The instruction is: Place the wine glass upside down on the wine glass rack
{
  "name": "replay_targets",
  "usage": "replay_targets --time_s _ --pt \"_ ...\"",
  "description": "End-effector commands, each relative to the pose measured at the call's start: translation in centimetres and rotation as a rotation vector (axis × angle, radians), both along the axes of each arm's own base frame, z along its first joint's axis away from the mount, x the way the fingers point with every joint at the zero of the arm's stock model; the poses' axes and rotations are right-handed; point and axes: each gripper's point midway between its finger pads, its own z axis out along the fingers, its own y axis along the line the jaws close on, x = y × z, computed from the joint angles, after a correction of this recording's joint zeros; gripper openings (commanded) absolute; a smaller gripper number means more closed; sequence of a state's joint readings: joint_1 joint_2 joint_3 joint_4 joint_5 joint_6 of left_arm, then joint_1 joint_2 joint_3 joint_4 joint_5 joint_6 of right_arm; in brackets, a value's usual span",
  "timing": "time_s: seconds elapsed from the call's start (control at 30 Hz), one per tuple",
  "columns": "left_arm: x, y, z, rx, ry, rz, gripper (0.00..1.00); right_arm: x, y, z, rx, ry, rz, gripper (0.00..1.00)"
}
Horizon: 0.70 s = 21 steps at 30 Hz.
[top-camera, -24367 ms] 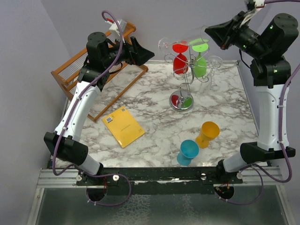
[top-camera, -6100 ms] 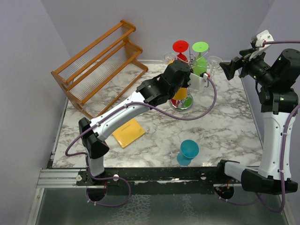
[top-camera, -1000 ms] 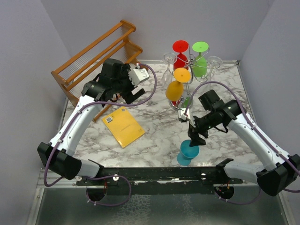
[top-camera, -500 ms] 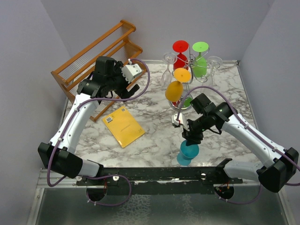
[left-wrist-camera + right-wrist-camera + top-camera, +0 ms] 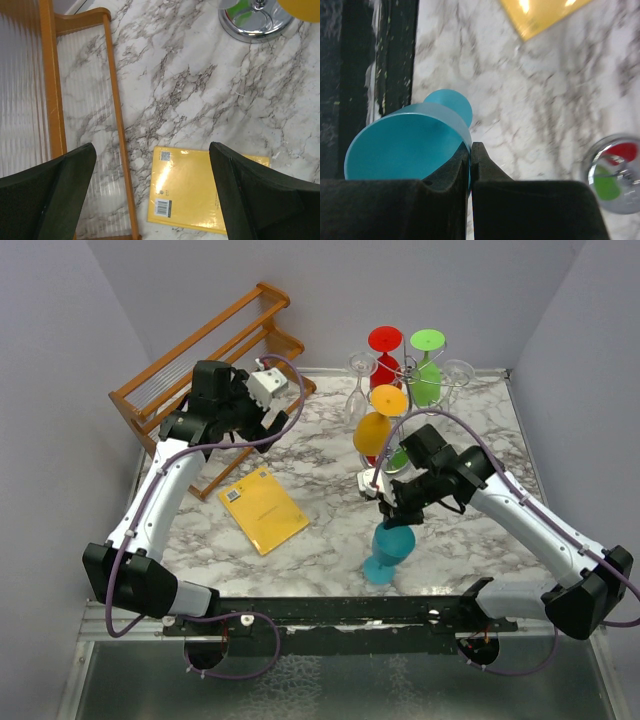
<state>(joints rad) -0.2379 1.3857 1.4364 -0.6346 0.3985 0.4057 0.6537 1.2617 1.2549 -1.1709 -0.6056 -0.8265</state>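
My right gripper (image 5: 397,519) is shut on the rim of the teal wine glass (image 5: 387,550), which hangs tilted, bowl up and foot toward the table's near edge. In the right wrist view my gripper (image 5: 471,150) pinches the glass wall (image 5: 405,145), one finger inside the bowl. The silver wire wine glass rack (image 5: 392,425) stands at the back centre with red, green, orange and clear glasses hanging on it; its round shiny base shows in the left wrist view (image 5: 255,22) and the right wrist view (image 5: 612,175). My left gripper (image 5: 280,420) is open and empty above the wooden rack's front.
A slatted wooden tiered rack (image 5: 205,365) stands at the back left, its front rail in the left wrist view (image 5: 117,130). A yellow padded envelope (image 5: 263,510) lies flat left of centre. The table's near edge and black rail (image 5: 340,608) lie just below the teal glass.
My right gripper has closed on the teal glass's rim and tipped and lifted it, shifting it slightly left. My left arm has drawn back further toward the wooden rack.
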Motion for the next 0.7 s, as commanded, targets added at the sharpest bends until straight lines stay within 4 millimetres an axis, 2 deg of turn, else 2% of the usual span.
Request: replay_targets --time_s 0.0,0.07,0.2,0.3,0.5,0.67 --pt "1.0 0.3 2.0 -0.177 0.006 0.081 0.99 1.5 4.2 7.6 0.256 -0.139 0.098 0.01" --pt "1.2 0.7 2.4 -0.248 0.022 0.118 0.99 2.8 5.5 10.7 0.346 -0.220 0.079 0.01" --pt "0.8 1.5 3.4 -0.421 0.042 0.176 0.95 4.5 6.6 16.4 0.492 -0.341 -0.004 0.01" --pt "0.0 2.5 5.5 -0.587 0.044 0.212 0.93 5.9 6.9 19.6 0.542 -0.384 -0.080 0.01" --pt "-3.1 0.0 8.6 -0.825 0.170 0.092 0.87 10.5 6.4 24.2 0.582 -0.466 -0.336 0.01" --pt "-4.0 -1.7 9.7 -0.903 0.258 0.031 0.83 11.7 6.1 27.3 0.637 -0.483 -0.430 0.01"
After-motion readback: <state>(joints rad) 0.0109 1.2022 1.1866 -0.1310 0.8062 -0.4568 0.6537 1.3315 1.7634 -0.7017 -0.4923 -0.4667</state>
